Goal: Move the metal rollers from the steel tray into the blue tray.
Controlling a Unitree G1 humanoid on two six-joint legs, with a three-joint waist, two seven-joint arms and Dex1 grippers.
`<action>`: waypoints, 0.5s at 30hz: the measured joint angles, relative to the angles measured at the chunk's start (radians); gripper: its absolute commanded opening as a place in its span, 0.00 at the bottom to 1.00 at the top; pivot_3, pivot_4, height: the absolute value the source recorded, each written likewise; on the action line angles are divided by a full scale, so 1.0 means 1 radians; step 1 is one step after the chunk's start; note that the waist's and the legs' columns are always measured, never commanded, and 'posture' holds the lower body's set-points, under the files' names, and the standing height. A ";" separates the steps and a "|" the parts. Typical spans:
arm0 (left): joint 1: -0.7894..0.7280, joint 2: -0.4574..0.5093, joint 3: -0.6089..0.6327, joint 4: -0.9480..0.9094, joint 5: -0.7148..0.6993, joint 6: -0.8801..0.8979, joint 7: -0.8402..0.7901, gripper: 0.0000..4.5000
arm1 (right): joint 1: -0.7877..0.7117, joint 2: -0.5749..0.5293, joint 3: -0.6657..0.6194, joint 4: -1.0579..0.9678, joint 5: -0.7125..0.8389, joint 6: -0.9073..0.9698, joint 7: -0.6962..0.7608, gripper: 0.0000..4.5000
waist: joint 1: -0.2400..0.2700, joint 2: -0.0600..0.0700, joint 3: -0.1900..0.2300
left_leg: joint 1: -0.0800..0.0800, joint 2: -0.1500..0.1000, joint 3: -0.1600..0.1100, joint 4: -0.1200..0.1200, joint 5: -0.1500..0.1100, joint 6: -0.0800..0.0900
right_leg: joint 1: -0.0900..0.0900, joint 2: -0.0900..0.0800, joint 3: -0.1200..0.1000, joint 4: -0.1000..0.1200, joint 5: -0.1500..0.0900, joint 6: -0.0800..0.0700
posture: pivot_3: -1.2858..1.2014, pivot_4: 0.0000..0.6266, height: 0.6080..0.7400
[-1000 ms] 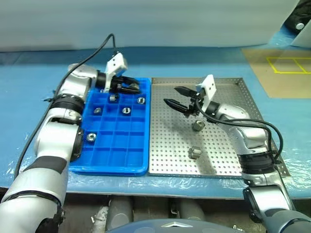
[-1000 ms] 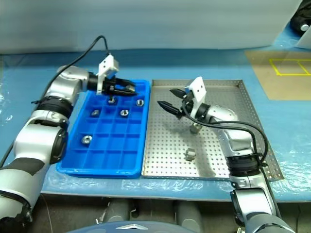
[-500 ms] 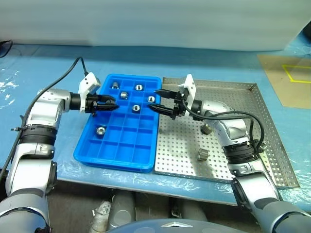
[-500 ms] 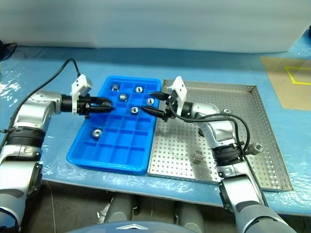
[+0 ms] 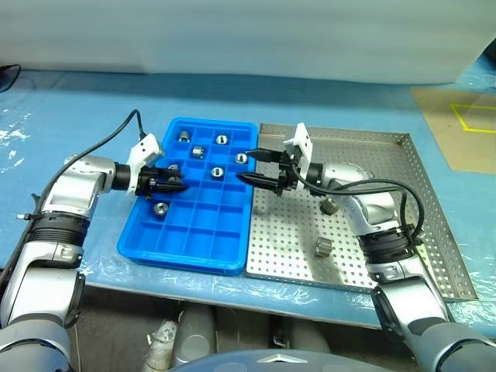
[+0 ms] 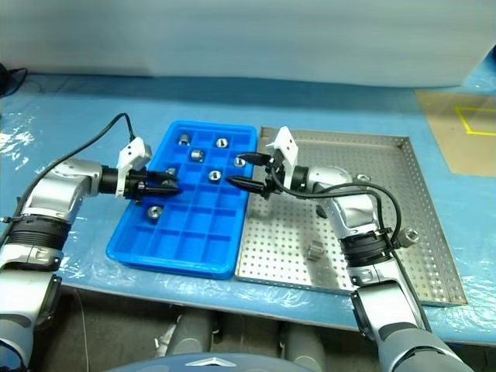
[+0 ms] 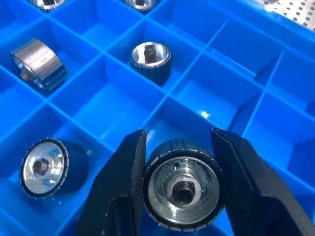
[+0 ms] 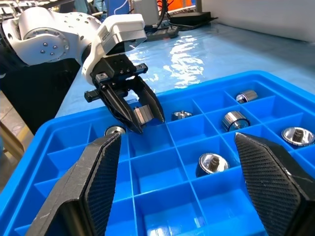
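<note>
Roller (image 7: 182, 189) pinched in left claw (image 5: 172, 186), low over blue tray (image 5: 155, 246); right claw (image 5: 254, 166) spread, empty, at tray's right edge.
Risk: a release over a divider wall, or over a filled cell, tips the roller astray; at least four rollers remain on steel tray (image 5: 418, 232).

This looks like a factory or robotics-lab workstation. A long bench (image 5: 70, 101) is wrapped in blue cloth under clear, wrinkled plastic film. On it sit a square perforated steel tray with a low rim (image 5: 403, 194) and a bright blue plastic tray divided into small square compartments (image 5: 186, 240), holding small shiny metal rollers (image 5: 221, 140), the kind of parts sorted in assembly work. At the bench's far right, a tan patch carries yellow taped lines (image 5: 473, 116). A plain pale wall panel (image 5: 248, 31) backs the bench.
</note>
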 measured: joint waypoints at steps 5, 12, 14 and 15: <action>-0.017 -0.022 -0.014 0.037 0.007 -0.027 0.013 0.74 | 0.007 -0.002 0.000 -0.006 -0.006 0.000 -0.010 0.84 | 0.000 0.000 0.000 | 0.000 0.000 0.000 0.000 0.000 0.000 | 0.000 0.000 0.000 0.000 0.000 0.000 | 0.53 0.24 1.00; -0.080 -0.054 -0.027 0.091 0.008 -0.047 0.025 0.74 | 0.017 -0.011 -0.002 -0.012 -0.006 -0.001 -0.027 0.84 | -0.001 0.000 0.000 | 0.000 0.000 0.000 0.000 0.000 0.000 | 0.000 0.000 0.000 0.000 0.000 0.000 | 0.52 0.24 1.00; -0.094 -0.062 -0.031 0.106 0.014 -0.065 0.026 0.74 | 0.021 -0.012 -0.002 -0.015 -0.006 -0.001 -0.033 0.84 | -0.001 0.000 0.000 | 0.000 0.000 0.000 0.000 0.000 0.000 | 0.000 0.000 0.000 0.000 0.000 0.000 | 0.52 0.24 1.00; -0.098 -0.064 -0.033 0.112 0.017 -0.074 0.026 0.74 | 0.024 -0.013 -0.002 -0.019 -0.006 -0.001 -0.036 0.84 | -0.001 0.000 0.000 | 0.000 0.000 0.000 0.000 0.000 0.000 | 0.000 0.000 0.000 0.000 0.000 0.000 | 0.52 0.24 1.00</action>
